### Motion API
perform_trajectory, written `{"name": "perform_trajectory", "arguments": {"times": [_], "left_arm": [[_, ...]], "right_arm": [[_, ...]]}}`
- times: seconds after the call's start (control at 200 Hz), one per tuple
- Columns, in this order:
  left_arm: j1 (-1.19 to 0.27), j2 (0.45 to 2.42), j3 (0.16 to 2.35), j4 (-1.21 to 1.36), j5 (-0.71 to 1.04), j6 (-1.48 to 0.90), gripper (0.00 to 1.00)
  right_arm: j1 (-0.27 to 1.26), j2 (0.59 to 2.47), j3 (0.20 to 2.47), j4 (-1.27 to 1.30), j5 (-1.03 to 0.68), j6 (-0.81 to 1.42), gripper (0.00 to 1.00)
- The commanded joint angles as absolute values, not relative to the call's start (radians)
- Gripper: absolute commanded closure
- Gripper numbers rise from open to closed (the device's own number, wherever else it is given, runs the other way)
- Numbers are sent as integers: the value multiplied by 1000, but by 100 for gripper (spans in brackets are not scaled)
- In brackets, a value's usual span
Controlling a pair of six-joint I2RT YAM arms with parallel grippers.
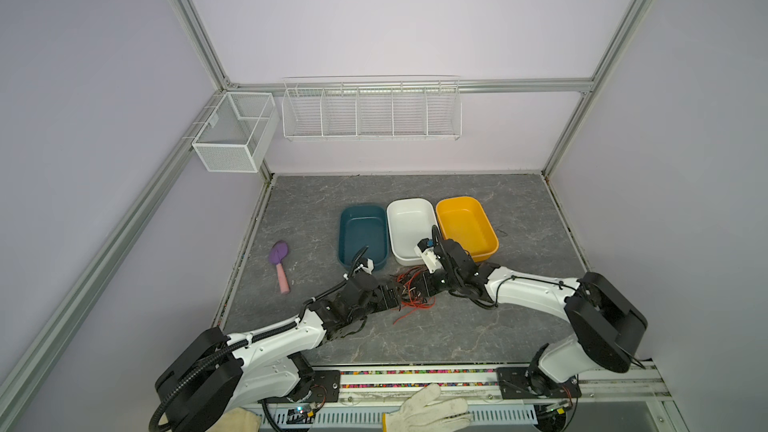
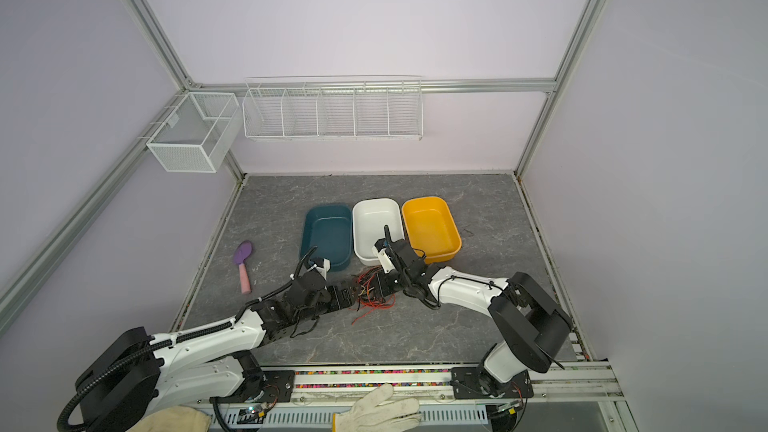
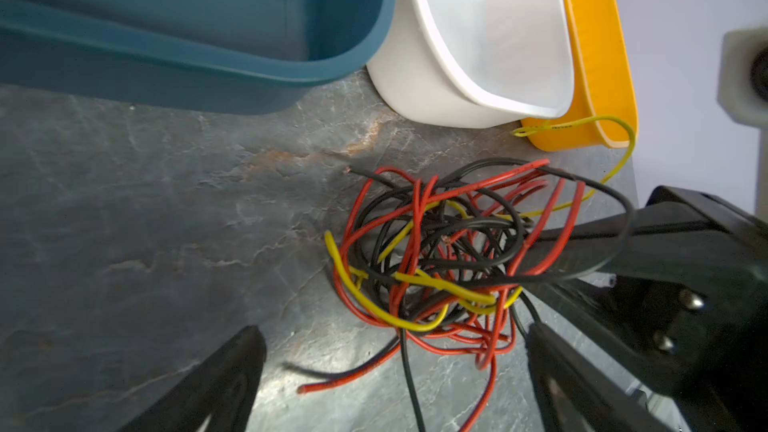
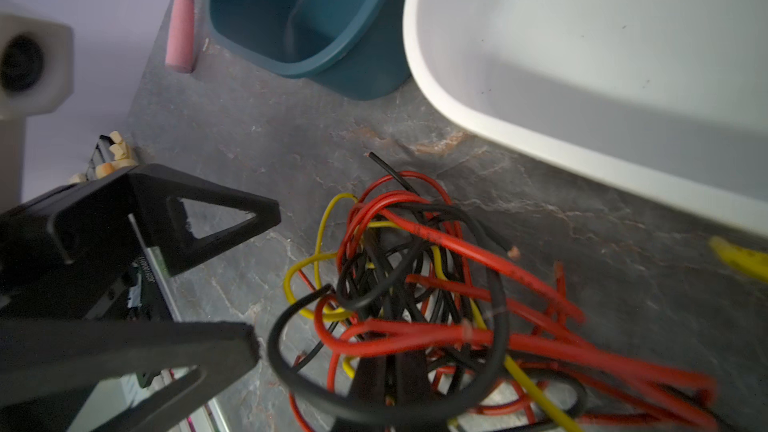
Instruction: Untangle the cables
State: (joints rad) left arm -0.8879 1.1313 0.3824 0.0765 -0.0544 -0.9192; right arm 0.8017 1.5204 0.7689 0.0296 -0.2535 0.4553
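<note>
Cables (image 3: 436, 259): tangled heap. Right gripper (image 4: 392, 371) closed inside it (pinched strand not discernible), presumably as anchor; left gripper (image 3: 395, 332) held wide, empty, for counter-pull.

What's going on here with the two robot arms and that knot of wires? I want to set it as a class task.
Two robot arms meet over a tangle of thin red, black and yellow cables on the grey marbled tabletop. It lies just in front of a teal tub, a white tub and a yellow tub, all plastic and empty. The right gripper is shut inside the tangle, apparently pinching strands. The left gripper stands open facing it, holding nothing. The cables are in one knot.
</note>
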Motion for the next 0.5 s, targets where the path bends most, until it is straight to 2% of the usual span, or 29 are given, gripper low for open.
{"name": "perform_trajectory", "arguments": {"times": [0.0,0.495], "left_arm": [[-896,1126,350,165,-48,-945,7],[-897,1064,286,290,-13,-946,38]], "right_arm": [[815,1450,738,107,-320,432,93],[864,1308,693,140,-348,372,93]]}}
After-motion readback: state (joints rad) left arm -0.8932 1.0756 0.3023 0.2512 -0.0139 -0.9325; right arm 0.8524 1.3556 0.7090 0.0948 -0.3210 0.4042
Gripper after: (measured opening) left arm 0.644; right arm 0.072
